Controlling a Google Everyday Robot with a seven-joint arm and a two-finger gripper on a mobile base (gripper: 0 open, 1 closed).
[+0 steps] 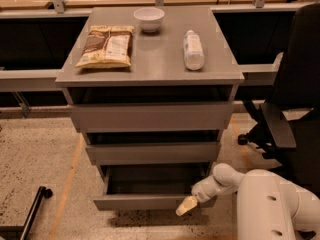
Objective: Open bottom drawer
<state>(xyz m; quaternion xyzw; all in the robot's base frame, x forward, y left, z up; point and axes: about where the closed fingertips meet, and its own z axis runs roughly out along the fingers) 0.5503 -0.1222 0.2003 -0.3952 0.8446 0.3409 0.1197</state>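
A: What sits on the grey table (pixel 155 66)?
B: A white bowl (pixel 149 19) at the back, a snack bag (pixel 106 46) left, a white bottle (pixel 193 49) lying right. A black office chair (pixel 296 104) stands beside it.
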